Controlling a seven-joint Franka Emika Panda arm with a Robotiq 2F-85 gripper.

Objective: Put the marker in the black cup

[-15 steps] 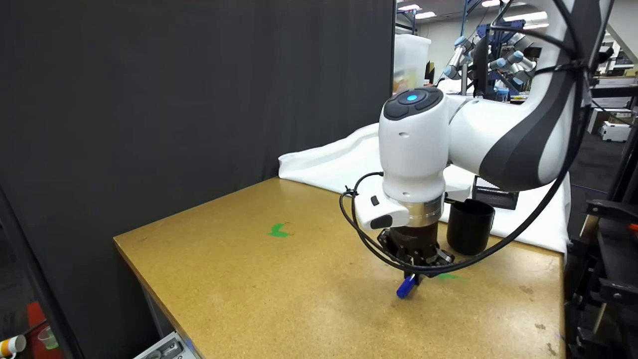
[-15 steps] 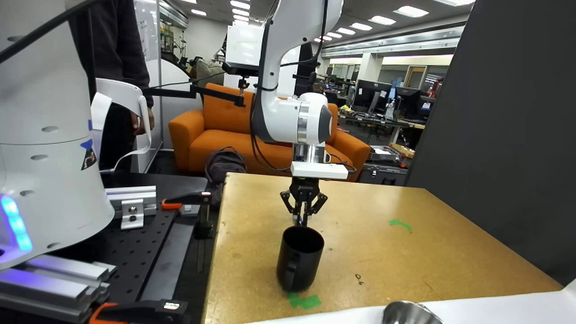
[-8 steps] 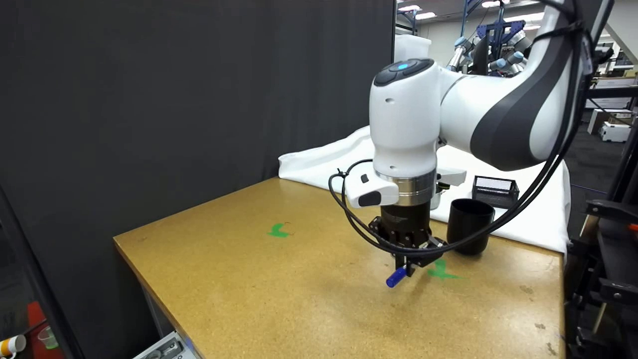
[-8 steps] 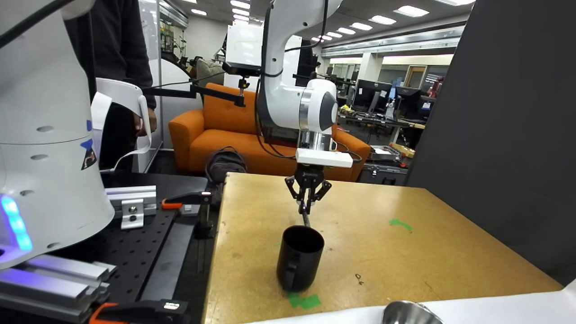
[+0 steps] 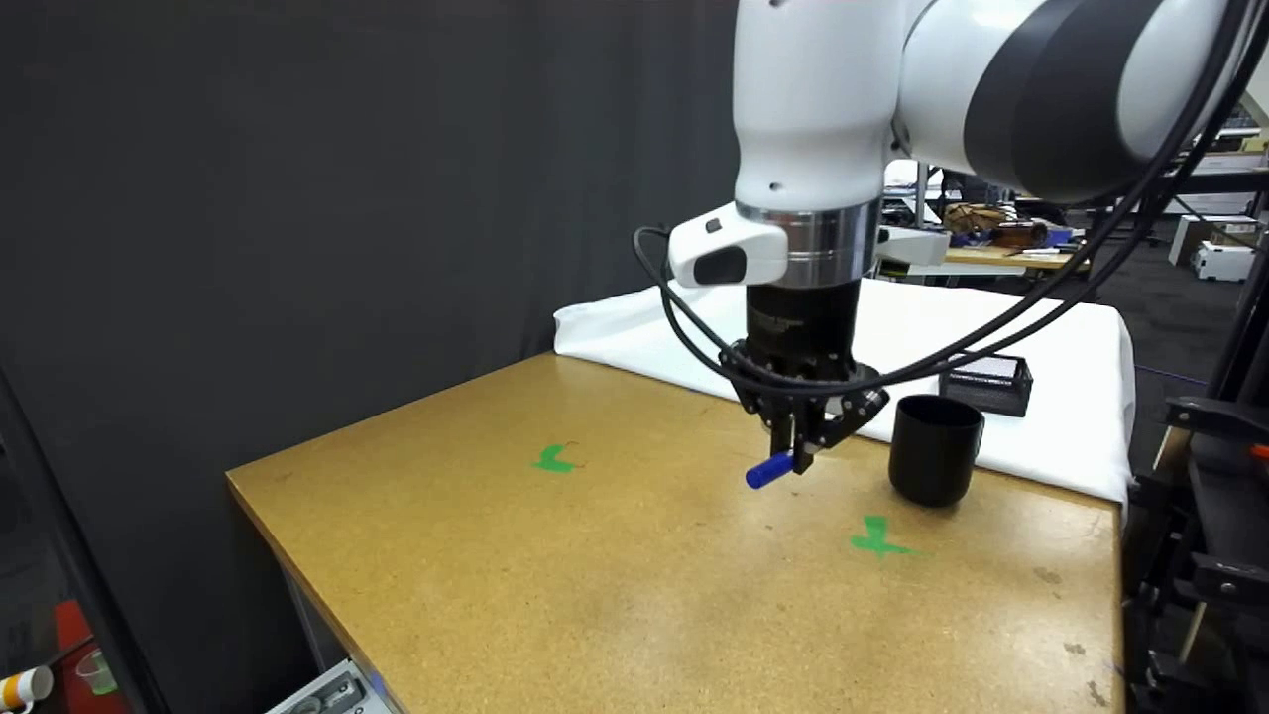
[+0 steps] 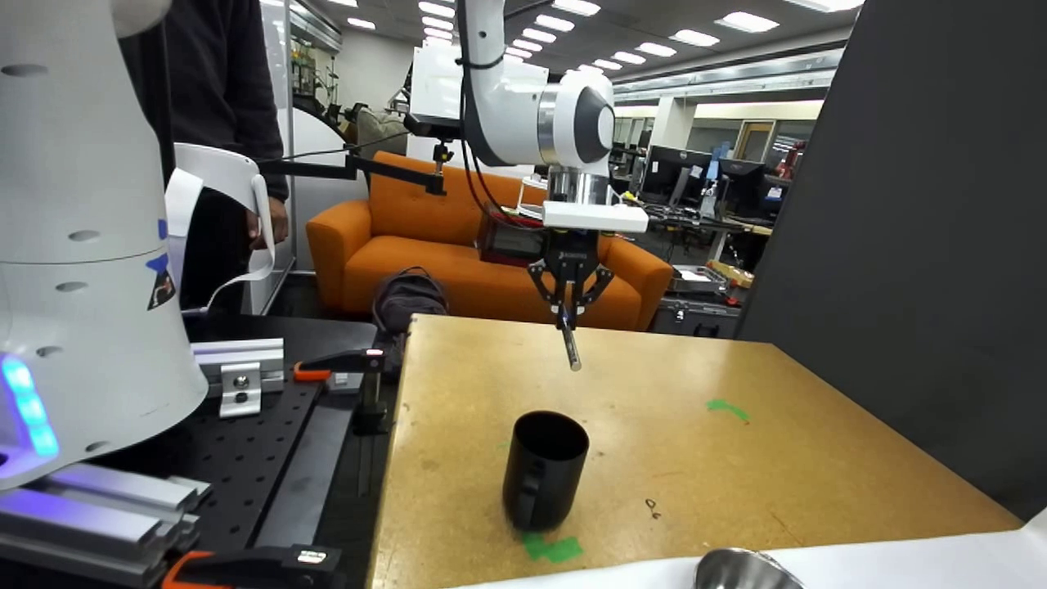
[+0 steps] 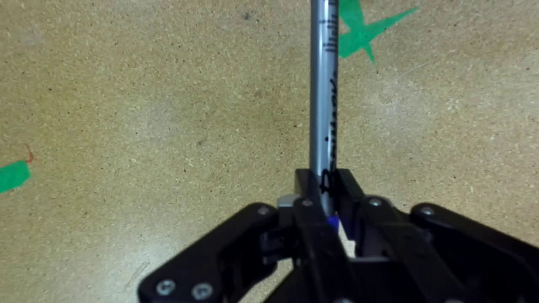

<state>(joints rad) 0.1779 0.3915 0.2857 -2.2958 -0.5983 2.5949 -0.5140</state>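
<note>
The marker has a blue end and a silver-grey barrel with dark lettering. My gripper [image 5: 796, 458] is shut on the marker [image 5: 769, 470] and holds it well above the wooden table, tilted. In an exterior view the gripper [image 6: 566, 317] shows the silver barrel of the marker [image 6: 572, 348] slanting down. In the wrist view the marker [image 7: 323, 92] runs up between the fingertips [image 7: 326, 181], its blue end mostly hidden by the gripper. The black cup [image 5: 935, 451] stands upright on the table, apart from the gripper. An exterior view shows the cup [image 6: 544, 483] with its handle and open mouth.
A black mesh box [image 5: 986, 387] sits on white cloth [image 5: 1071, 397] behind the cup. A shiny metal bowl [image 6: 746, 570] shows at the frame's bottom edge. Green tape [image 5: 877, 535] marks the table [image 5: 555, 575]. A dark panel [image 5: 397, 198] stands along one side.
My gripper has risen from near the table top with the marker in it. The marker has tilted flatter, its silver end now in view. The cup has not moved.
</note>
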